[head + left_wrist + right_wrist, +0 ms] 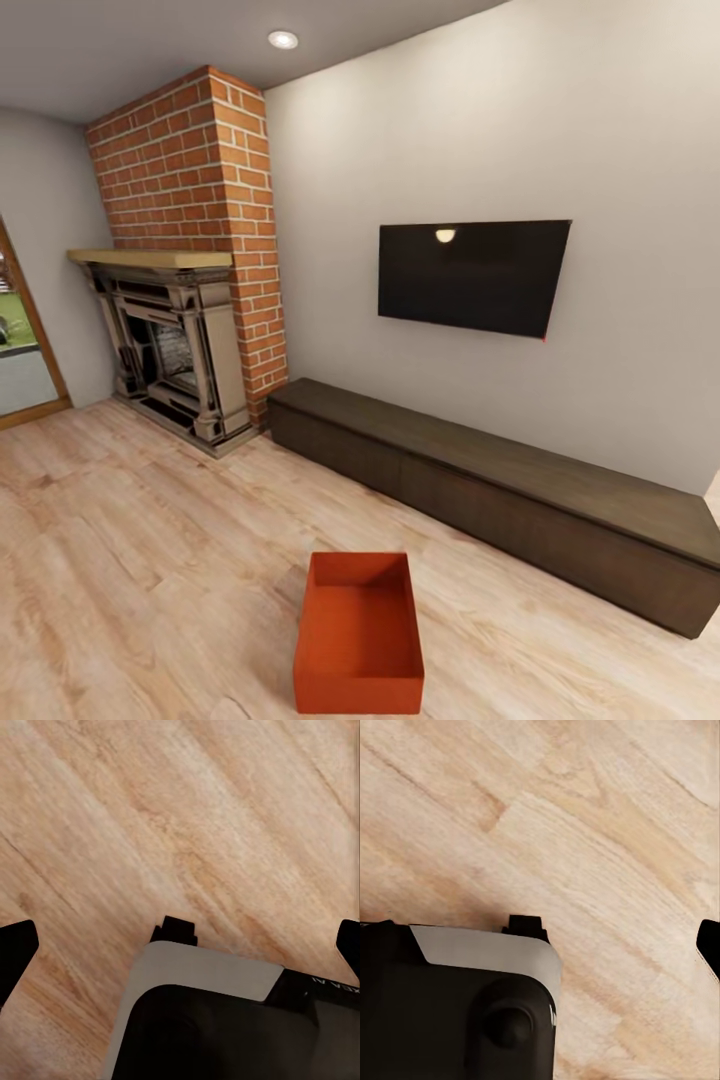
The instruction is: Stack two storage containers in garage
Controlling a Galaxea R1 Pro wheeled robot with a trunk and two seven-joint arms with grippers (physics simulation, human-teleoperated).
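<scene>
One orange-red storage container [358,633], open-topped and empty, stands on the light wood planks of the living room low in the head view, close in front of me. My left gripper [180,945] is open, its dark fingertips [12,949] spread to both edges of the left wrist view, above bare planks. In the right wrist view my right gripper [540,945] also hangs open over the planks, with one fingertip [709,943] at the edge. Neither gripper holds anything. The garage and its dark floor are out of view.
A long dark low cabinet [520,490] runs along the white wall under a wall-mounted TV [468,275]. A brick fireplace [185,300] stands at the left, with a wood-framed doorway [25,350] beyond it. My own dark and grey body [217,1020] shows below the grippers.
</scene>
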